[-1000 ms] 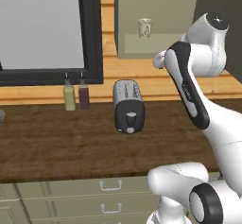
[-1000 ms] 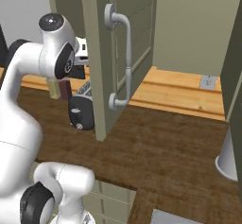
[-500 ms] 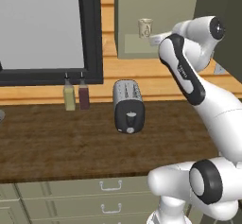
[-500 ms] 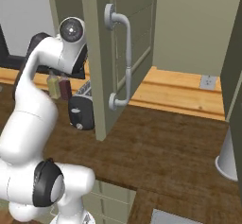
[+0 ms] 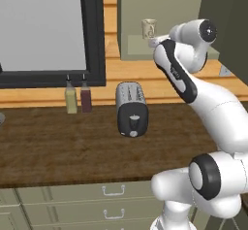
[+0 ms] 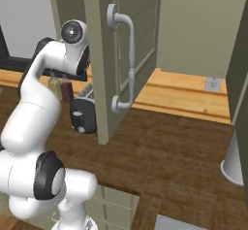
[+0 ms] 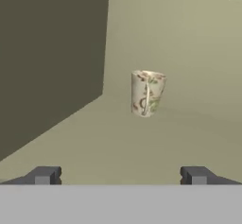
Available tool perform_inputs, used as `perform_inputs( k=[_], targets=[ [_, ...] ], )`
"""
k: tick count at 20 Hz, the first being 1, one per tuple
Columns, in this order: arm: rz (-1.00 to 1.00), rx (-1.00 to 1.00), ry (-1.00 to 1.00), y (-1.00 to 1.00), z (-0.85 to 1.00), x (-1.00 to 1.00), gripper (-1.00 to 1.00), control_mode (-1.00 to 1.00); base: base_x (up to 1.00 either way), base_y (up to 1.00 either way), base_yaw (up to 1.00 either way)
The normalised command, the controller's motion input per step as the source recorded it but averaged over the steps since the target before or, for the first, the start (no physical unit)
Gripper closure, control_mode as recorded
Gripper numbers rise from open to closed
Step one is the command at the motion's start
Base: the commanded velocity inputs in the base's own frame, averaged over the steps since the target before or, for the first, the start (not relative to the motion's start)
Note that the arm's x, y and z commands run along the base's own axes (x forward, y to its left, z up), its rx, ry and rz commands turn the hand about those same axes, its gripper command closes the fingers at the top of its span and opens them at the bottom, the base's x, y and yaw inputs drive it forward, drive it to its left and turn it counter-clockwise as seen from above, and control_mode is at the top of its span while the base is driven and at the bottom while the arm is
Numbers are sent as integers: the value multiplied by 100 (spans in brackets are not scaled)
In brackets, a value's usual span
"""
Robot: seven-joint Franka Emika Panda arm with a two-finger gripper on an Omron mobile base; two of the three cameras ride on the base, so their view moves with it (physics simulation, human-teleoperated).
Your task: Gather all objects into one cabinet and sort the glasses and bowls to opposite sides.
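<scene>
A cream mottled mug (image 5: 149, 28) with a handle stands upright on the flat shelf of the sage cabinet (image 5: 137, 47). In the hand view the mug (image 7: 147, 93) is straight ahead on the shelf floor, some way beyond the fingertips. My gripper (image 7: 120, 176) is open with nothing between its fingers. From the left base camera the gripper (image 5: 156, 41) hovers at the shelf's front edge, just right of and below the mug. The cabinet door (image 6: 104, 54) with its curved grey handle (image 6: 127, 64) stands open and hides the hand.
A toaster (image 5: 131, 108) sits on the wooden counter below the shelf, with two slim bottles (image 5: 77, 94) to its left under the dark-framed window. Drawer fronts run below the counter. A white cone-shaped object (image 6: 236, 158) stands at the counter's far right.
The arm has swung up and reached toward the cabinet shelf, bringing the hand close to the mug. The mug, toaster and bottles have stayed put.
</scene>
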Motion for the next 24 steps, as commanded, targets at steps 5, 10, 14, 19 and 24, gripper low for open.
perform_inputs(
  k=[5,10,14,19,24],
  targets=[
    [-2,0,2,0,18,33,-100,-100,0,0,0],
    [0,0,0,-4,32,77,-100,-100,0,0,0],
    [0,0,2,-6,0,9,-100,-100,0,0,0],
    [1,3,-1,-54,-5,30,-100,-100,0,0,0],
    [0,0,-1,-4,-1,4,-100,-100,0,0,0]
  ],
)
